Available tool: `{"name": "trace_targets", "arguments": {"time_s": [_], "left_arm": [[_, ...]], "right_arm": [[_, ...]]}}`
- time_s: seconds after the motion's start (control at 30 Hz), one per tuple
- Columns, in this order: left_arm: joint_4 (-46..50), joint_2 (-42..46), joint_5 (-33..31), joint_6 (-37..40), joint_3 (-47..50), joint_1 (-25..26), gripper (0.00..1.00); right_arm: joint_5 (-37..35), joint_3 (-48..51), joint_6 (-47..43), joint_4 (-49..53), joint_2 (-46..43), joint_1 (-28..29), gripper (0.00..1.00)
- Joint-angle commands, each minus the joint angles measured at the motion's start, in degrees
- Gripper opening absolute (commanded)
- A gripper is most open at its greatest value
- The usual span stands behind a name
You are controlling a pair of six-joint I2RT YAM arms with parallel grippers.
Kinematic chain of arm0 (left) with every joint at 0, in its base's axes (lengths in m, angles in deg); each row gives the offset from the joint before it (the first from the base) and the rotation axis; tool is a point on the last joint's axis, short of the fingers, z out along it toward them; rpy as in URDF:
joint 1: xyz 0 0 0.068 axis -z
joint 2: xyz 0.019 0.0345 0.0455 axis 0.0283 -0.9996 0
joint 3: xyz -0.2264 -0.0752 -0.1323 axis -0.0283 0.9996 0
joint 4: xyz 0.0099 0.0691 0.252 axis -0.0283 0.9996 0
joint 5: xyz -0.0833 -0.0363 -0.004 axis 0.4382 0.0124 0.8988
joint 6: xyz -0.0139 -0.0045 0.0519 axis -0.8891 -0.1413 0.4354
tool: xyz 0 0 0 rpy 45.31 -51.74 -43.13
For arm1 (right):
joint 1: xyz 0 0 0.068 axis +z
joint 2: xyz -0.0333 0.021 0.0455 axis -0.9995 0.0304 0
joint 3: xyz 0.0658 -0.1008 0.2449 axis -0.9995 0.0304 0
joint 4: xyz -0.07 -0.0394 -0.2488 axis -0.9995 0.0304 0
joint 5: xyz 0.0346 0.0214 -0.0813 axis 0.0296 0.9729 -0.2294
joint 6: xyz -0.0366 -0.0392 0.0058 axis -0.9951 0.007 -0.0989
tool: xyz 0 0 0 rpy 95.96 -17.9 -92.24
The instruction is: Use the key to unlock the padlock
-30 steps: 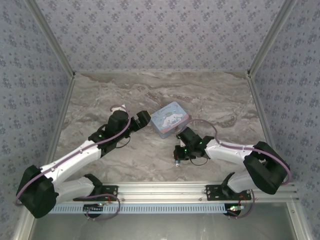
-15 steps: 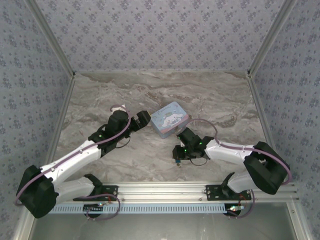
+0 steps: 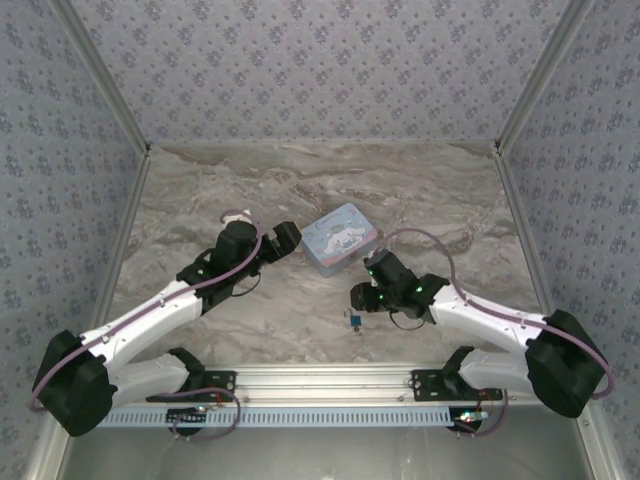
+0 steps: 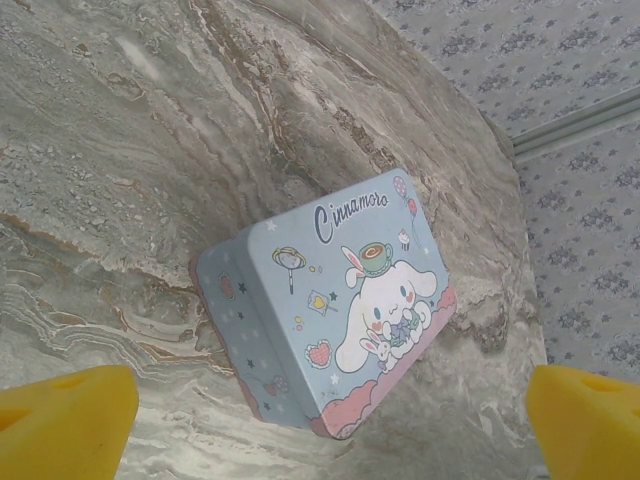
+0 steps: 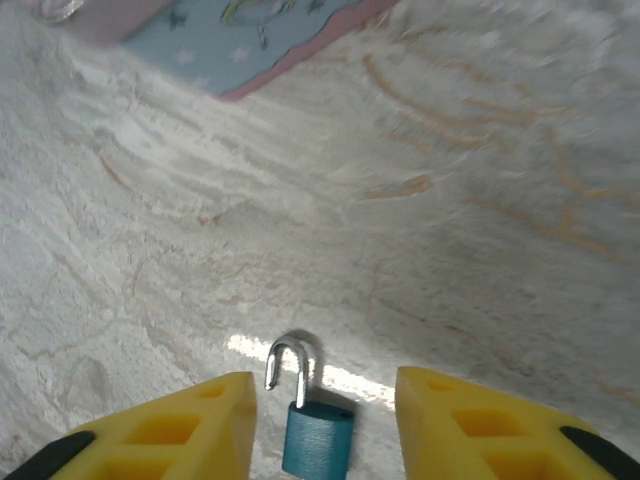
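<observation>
The small teal padlock (image 5: 318, 438) lies flat on the marble table, its metal shackle (image 5: 287, 365) swung open. My right gripper (image 5: 322, 388) is open; its yellow fingers (image 5: 190, 425) stand either side of the padlock without touching it. From above, the padlock (image 3: 354, 319) is a speck just in front of the right gripper (image 3: 359, 303). The key is hidden. My left gripper (image 4: 325, 425) is wide open, hovering before the tin with nothing between its pads; from above, the left gripper (image 3: 285, 238) sits left of the tin.
A pale-blue cartoon tin (image 3: 341, 238) lies mid-table between the two arms, and the same tin (image 4: 330, 300) fills the left wrist view. Patterned walls and metal rails (image 3: 520, 230) bound the marble table (image 3: 300, 180).
My right gripper has gone from shut to open and drawn back up and to the right, leaving the padlock on the table. The left arm has not moved.
</observation>
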Motion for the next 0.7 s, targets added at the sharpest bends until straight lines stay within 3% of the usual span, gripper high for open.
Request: {"name": "trace_targets", "arguments": {"time_s": [0.0, 0.23, 0.37, 0.67], "left_arm": [[1.5, 0.9, -0.9, 0.3, -0.2, -0.3, 0.99], [2.1, 1.0, -1.5, 0.6, -0.2, -0.3, 0.99], [3.2, 0.6, -2.0, 1.2, -0.8, -0.6, 0.99], [7.6, 0.2, -6.5, 8.0, -2.8, -4.4, 0.99]], "right_arm": [[-3.4, -0.1, -3.3, 3.5, -4.0, -2.0, 0.50], [-3.4, 2.0, -7.9, 3.8, -14.3, -11.2, 0.76], [-1.8, 3.1, -10.8, 3.2, -19.5, -18.1, 0.99], [0.8, 2.3, -20.3, 1.6, -22.2, -32.2, 1.00]]}}
